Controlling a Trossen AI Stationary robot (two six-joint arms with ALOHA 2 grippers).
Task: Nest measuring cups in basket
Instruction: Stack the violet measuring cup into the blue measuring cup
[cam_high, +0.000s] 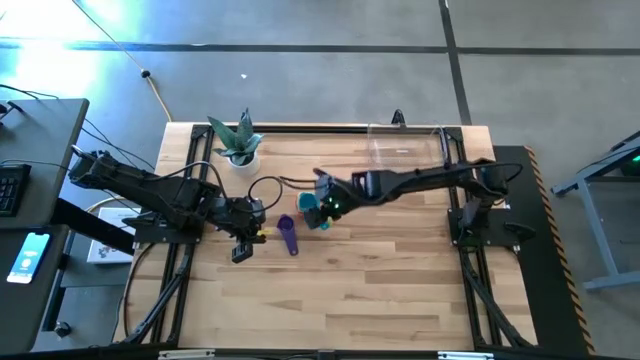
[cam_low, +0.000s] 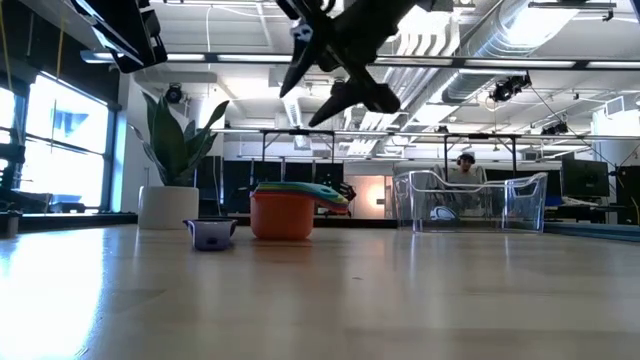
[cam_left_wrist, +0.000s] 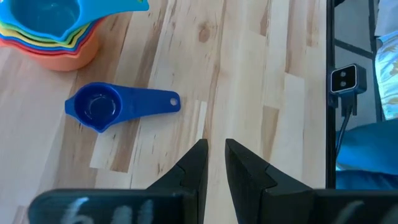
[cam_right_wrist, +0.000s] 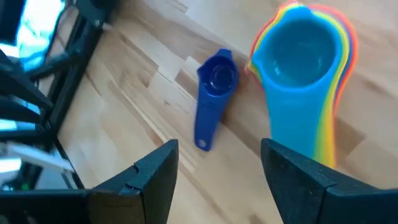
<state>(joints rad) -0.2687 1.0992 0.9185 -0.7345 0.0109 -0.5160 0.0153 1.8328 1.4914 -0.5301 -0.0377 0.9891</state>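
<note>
Several measuring cups sit nested in a stack (cam_high: 315, 210) (cam_right_wrist: 303, 57) at mid-table, teal on top, the orange one's base on the wood. A small blue-purple cup (cam_left_wrist: 99, 107) (cam_right_wrist: 214, 93) lies alone on its base beside the stack, toward the left. My right gripper (cam_right_wrist: 217, 168) (cam_low: 340, 75) hangs open, well above both cups. My left gripper (cam_left_wrist: 214, 162) (cam_high: 241, 250) hovers left of the lone cup with a narrow gap between its fingers and nothing in it. The clear basket (cam_high: 405, 145) (cam_low: 470, 200) stands at the far right.
A white pot with a green plant (cam_high: 238, 148) (cam_low: 175, 190) stands at the far left of the table. Bare wood stretches along the near half of the table (cam_high: 380, 290). Black frame rails run down both sides.
</note>
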